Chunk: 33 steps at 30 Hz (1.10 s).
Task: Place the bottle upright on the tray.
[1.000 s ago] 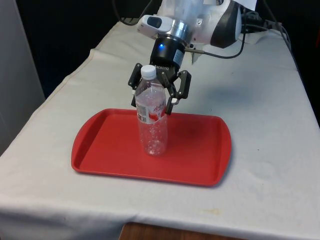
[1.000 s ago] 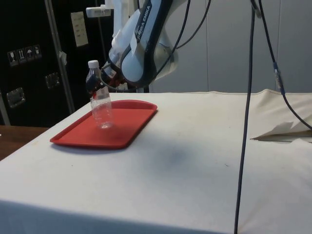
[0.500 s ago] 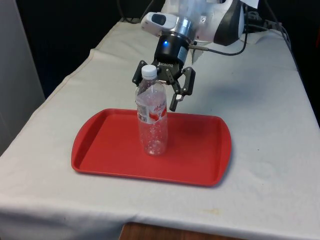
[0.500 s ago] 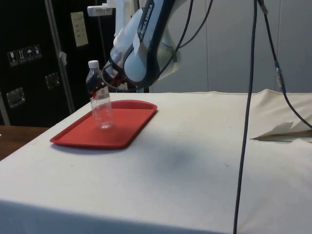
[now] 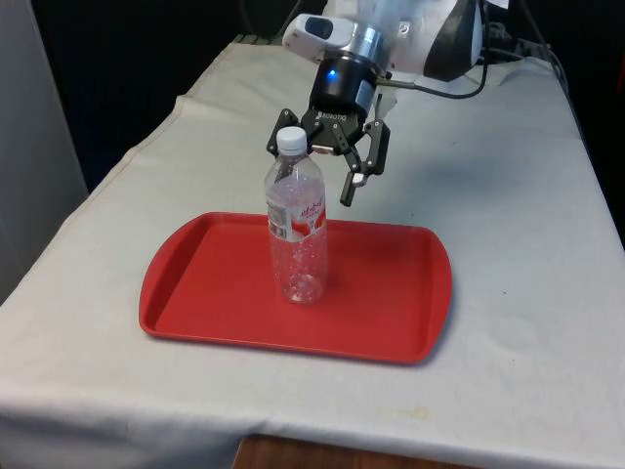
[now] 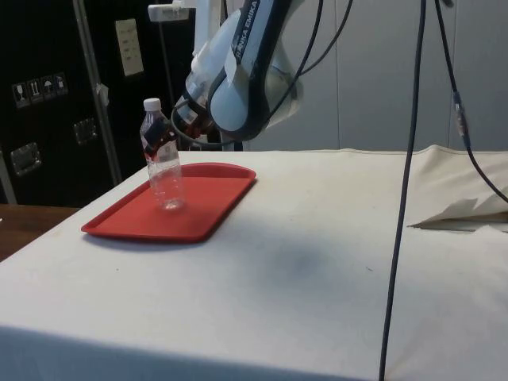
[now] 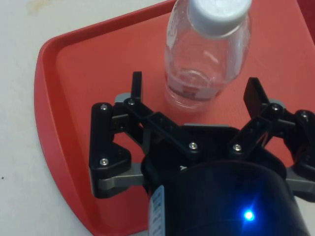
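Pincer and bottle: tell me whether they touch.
Apart. In the wrist view the open pincer has both fingertips clear of the bottle, with red tray showing between.

My arm [image 6: 242, 75] is glossy white with dark grey joint bands; "FRANKA EMIKA" runs in dark letters along one link in the side view. The wrist ends in a black cylindrical flange with white "ROBOTIQ" lettering. The gripper [image 5: 317, 168] is black, built of linked bars pinned with silver screw heads, grey metal brackets at its outer knuckles, and narrow flat fingertips [image 7: 136, 84]. Black cables [image 5: 444, 95] loop off the wrist and trail behind the arm.
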Available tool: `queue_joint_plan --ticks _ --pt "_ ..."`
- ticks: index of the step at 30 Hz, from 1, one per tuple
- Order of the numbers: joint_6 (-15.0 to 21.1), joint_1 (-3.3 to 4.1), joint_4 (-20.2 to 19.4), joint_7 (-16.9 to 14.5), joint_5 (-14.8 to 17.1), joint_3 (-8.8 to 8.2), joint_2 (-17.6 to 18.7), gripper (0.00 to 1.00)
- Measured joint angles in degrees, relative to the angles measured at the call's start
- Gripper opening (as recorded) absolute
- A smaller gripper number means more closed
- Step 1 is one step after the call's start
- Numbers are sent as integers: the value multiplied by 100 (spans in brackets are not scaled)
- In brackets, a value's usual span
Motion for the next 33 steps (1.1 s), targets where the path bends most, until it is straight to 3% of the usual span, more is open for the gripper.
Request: queue_joint_plan --ticks 18,33 --pt "160 86 -401 -6 0 11 -315 100" --pt "74 74 -516 -97 0 -11 -653 100"
